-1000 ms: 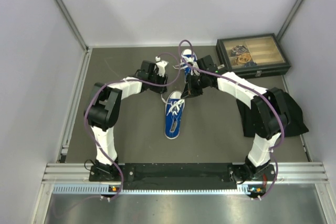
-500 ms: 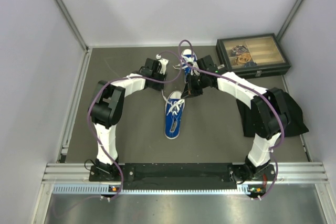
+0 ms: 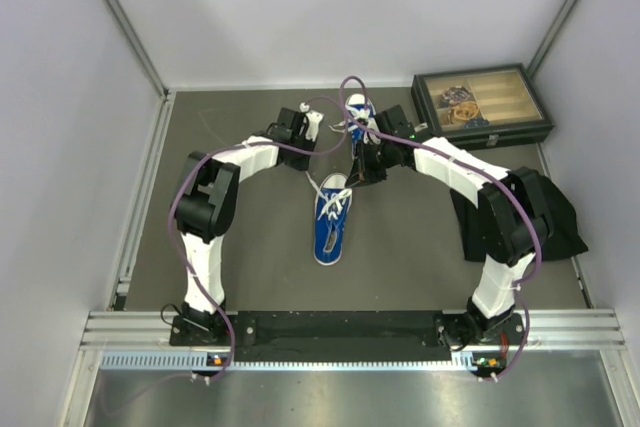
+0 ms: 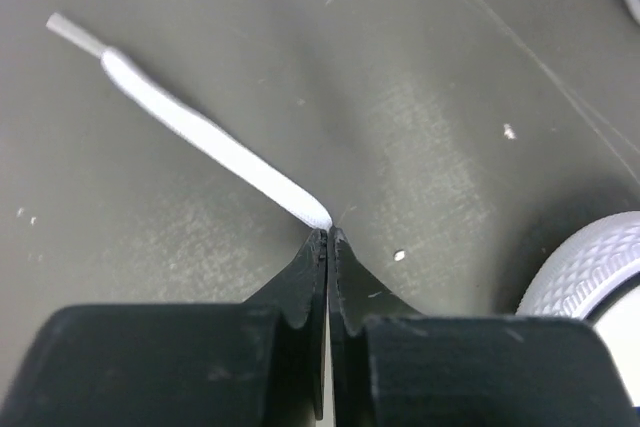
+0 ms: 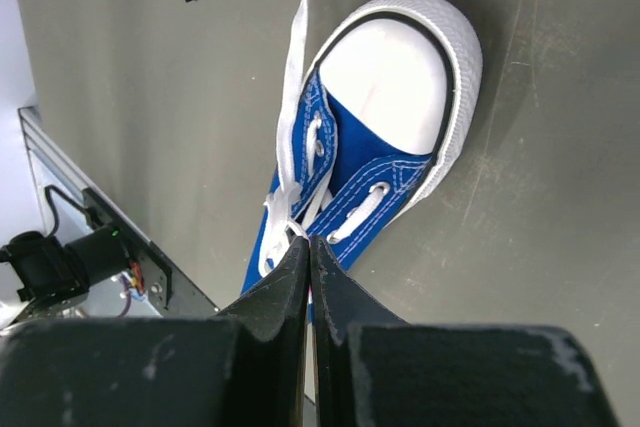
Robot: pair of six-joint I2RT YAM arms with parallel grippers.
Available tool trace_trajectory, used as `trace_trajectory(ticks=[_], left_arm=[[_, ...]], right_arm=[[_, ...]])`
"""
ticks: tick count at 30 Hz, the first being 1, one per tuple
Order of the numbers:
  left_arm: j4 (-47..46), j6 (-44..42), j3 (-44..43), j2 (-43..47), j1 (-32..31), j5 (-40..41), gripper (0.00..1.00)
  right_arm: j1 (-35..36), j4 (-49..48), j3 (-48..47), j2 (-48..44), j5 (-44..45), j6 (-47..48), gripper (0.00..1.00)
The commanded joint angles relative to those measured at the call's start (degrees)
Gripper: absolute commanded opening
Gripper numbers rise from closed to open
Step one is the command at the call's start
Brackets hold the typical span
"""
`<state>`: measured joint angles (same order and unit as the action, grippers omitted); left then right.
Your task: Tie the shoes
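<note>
Left claw (image 4: 327,239) tight on white lace (image 4: 200,137), short of its tip

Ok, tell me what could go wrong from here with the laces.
1. The left gripper pinches the lace with just the tips of its jaws; a pull could slip it free.
2. The right gripper is shut against the crossed laces of the blue shoe; moving it may drag the shoe or loosen the lacing.

Item 1: small blue canvas sneaker (image 3: 329,229) with white rubber toe cap (image 5: 398,67) and white sole. Mid-table, sole down, laces untied, one flat white lace (image 5: 296,57) trailing past the toe.
Item 2: matching blue sneaker (image 3: 358,107), further back, largely hidden.
</note>
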<state>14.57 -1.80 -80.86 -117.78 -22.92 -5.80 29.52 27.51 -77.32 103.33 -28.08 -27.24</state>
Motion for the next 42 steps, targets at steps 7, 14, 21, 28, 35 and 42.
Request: trace_trajectory(ticks=[7,14,21,28,35,42], left_arm=[[5.7,-1.5,8.7,8.2,8.7,-7.2,0.0],[8.3,-5.7,19.2,21.3,16.3,-10.6,0.0],[6.5,-5.6,28.5,29.8,17.6,-15.4,0.0],[4.8,-4.8,31.9,33.0,17.5,-16.2,0.0],[3.2,-5.0,32.7,36.7,17.6,-20.5,0.0],[-0.5,-4.7,35.0,45.3,17.3,-31.7,0.0]], right_arm=[[0.5,-0.7,0.2,-3.7,7.5,2.7,0.0],[0.5,-0.9,1.6,-4.0,12.0,3.3,0.0],[0.5,-0.3,1.8,-5.9,17.0,3.6,0.0],[0.6,-2.3,2.3,-9.4,25.2,1.0,0.0],[1.6,-3.7,0.1,-8.2,23.2,0.2,0.0],[3.1,-3.4,-3.0,-5.0,17.8,0.8,0.0]])
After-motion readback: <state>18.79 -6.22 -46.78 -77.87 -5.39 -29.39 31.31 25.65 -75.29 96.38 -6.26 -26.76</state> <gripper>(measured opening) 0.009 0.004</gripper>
